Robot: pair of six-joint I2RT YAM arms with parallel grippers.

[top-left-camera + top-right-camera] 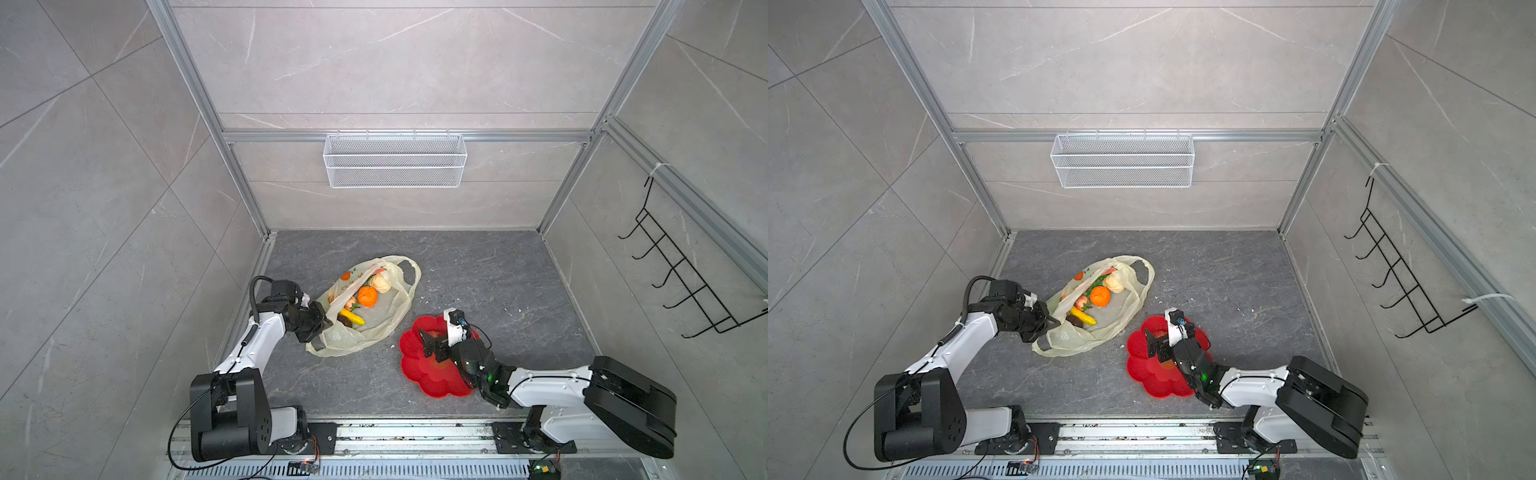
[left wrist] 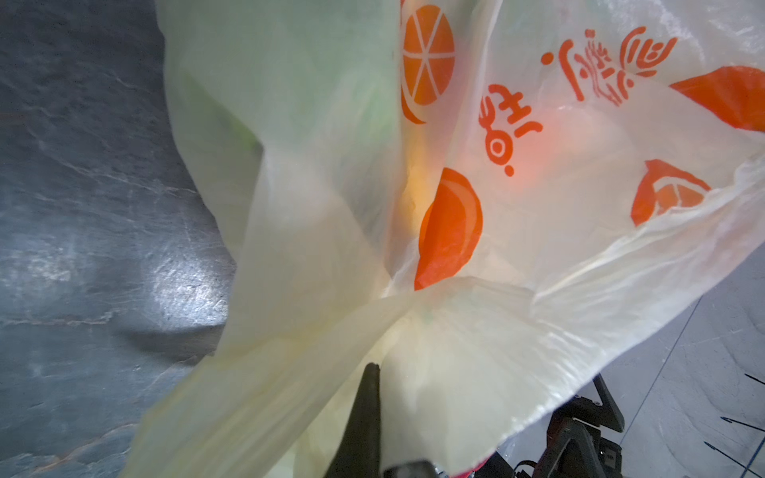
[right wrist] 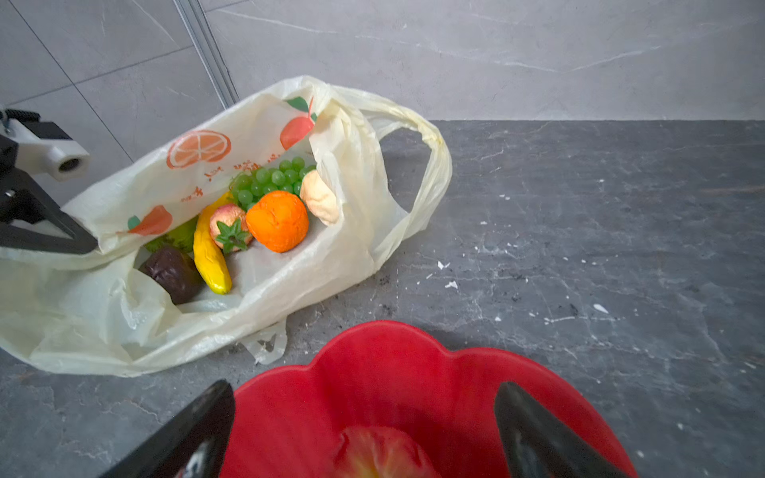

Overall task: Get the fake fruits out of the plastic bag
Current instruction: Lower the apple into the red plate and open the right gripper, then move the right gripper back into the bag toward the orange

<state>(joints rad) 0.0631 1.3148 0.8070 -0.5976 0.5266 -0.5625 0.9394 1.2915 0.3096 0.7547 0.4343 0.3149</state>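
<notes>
The plastic bag (image 1: 374, 328) lies open on the dark table left of centre, seen in both top views (image 1: 1100, 328). My left gripper (image 1: 326, 326) is shut on its near rim, and film covers the finger (image 2: 366, 414). The fake fruits inside include an orange (image 3: 278, 220), a banana (image 3: 211, 256), green grapes (image 3: 269, 178), a strawberry (image 3: 229, 227), a dark brown one (image 3: 172, 273) and a cream one (image 3: 318, 198). My right gripper (image 3: 364, 387) hangs open over the red plate (image 1: 415, 370). A red apple (image 3: 381, 451) lies in the plate beneath the jaws, untouched.
A white mesh basket (image 1: 395, 160) hangs on the back wall. A black hook rack (image 1: 685, 282) is fixed to the right wall. White crumbs (image 3: 451, 284) dot the table right of the bag. The arms' mounting rail (image 1: 415, 436) runs along the front edge.
</notes>
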